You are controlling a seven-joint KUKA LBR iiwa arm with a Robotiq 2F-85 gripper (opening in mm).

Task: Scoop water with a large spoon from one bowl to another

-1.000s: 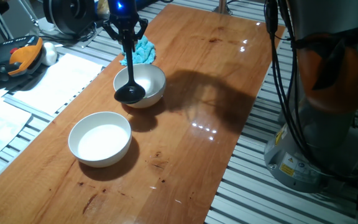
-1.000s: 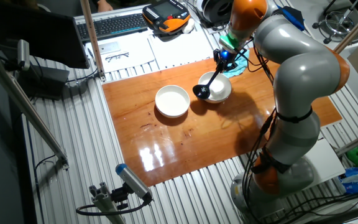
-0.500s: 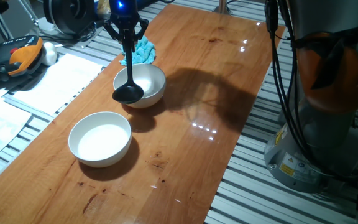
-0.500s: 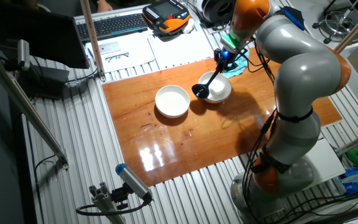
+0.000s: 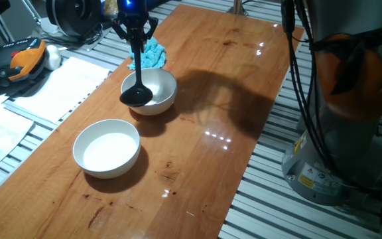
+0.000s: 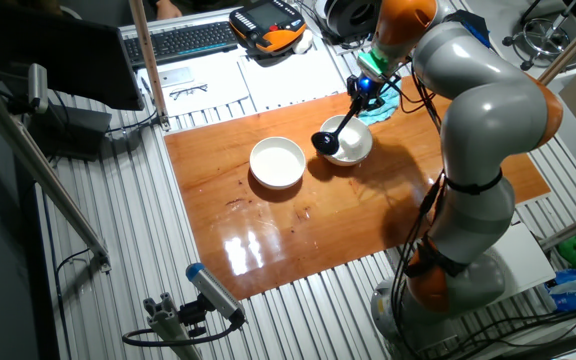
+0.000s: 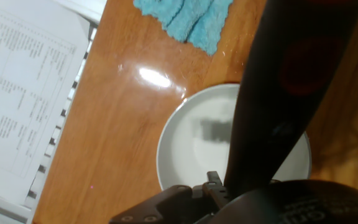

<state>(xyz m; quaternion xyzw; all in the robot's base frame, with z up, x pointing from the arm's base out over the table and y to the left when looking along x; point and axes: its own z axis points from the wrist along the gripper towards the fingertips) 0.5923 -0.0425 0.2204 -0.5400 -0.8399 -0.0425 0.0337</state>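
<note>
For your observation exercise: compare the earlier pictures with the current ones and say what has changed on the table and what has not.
The gripper, shut on the large spoon, has stayed at the same height, so the scoop still hangs at the rim of the far bowl. Nothing was let go. The near bowl, the blue cloth and the table stayed as they were.

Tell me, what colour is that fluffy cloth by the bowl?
The cloth is light blue, almost turquoise. The hand view shows it best.
</note>
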